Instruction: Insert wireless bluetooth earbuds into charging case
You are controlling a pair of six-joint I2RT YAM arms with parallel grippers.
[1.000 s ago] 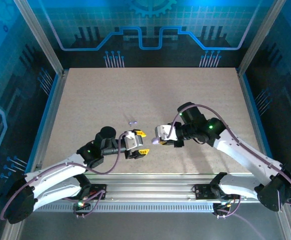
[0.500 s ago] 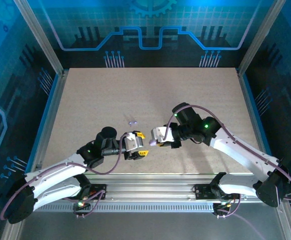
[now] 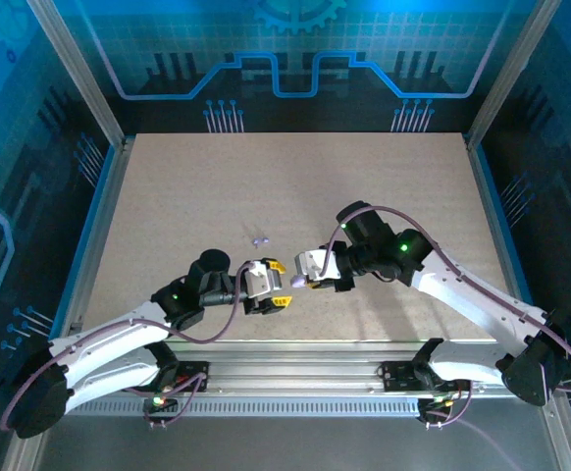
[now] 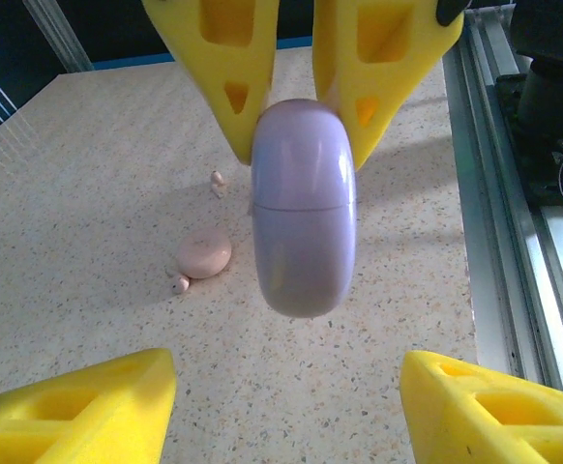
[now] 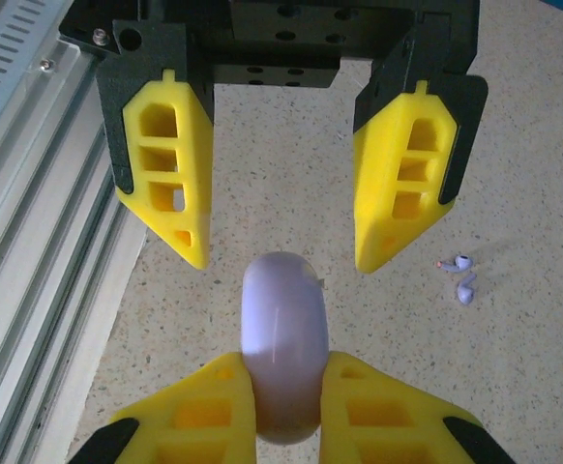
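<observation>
My right gripper (image 5: 286, 411) is shut on a closed lavender charging case (image 5: 283, 329), held edge-on above the table. The case (image 4: 301, 208) hangs between the two grippers, which face each other near the table's front (image 3: 299, 281). My left gripper (image 4: 286, 406) stands open, its yellow fingers (image 5: 170, 184) wide apart on either side of the case's free end, not touching it. Two lilac earbuds (image 5: 461, 275) lie on the table beyond, and in the top view (image 3: 260, 239) they sit a little behind the left gripper (image 3: 282, 282).
A round pink case (image 4: 204, 253) lies on the table with a small pink earbud (image 4: 180, 284) beside it and another (image 4: 217, 181) farther off. The metal rail (image 4: 514, 242) at the table's front edge runs close by the grippers.
The right gripper has carried the lavender case leftward, up to the left gripper's open fingers. The left gripper has barely shifted.
</observation>
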